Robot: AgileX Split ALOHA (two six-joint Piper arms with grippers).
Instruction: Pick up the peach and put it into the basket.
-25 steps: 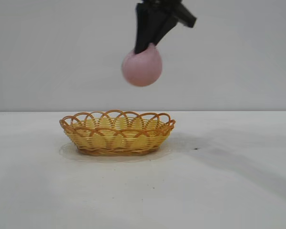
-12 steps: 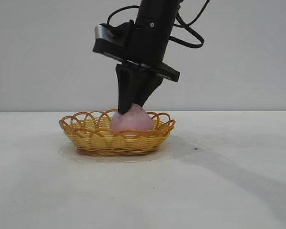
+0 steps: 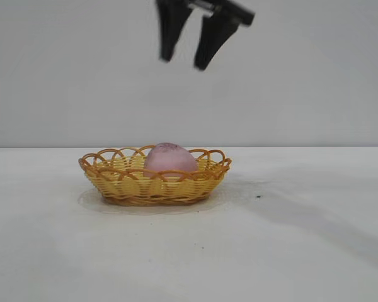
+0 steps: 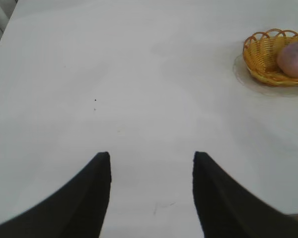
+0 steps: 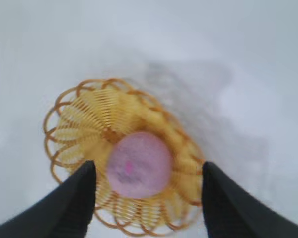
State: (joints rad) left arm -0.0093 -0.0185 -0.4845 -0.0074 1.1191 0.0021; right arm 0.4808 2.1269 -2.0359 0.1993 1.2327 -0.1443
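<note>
The pink peach (image 3: 169, 158) sits inside the yellow wicker basket (image 3: 113, 179) on the white table, dark speckles on its top. My right gripper (image 3: 184, 63) hangs open and empty high above the basket, well clear of the peach. In the right wrist view the peach (image 5: 139, 164) lies in the basket (image 5: 79, 134) directly below the open right gripper (image 5: 149, 168). My left gripper (image 4: 151, 156) is open and empty over bare table, far from the basket (image 4: 260, 59), where the peach (image 4: 294, 58) also shows.
The white table (image 3: 290, 251) spreads around the basket. A small dark speck (image 3: 259, 196) lies to the basket's right. A grey wall stands behind.
The right gripper lowered the peach into the basket, opened, and rose up away from it. The peach now rests in the basket.
</note>
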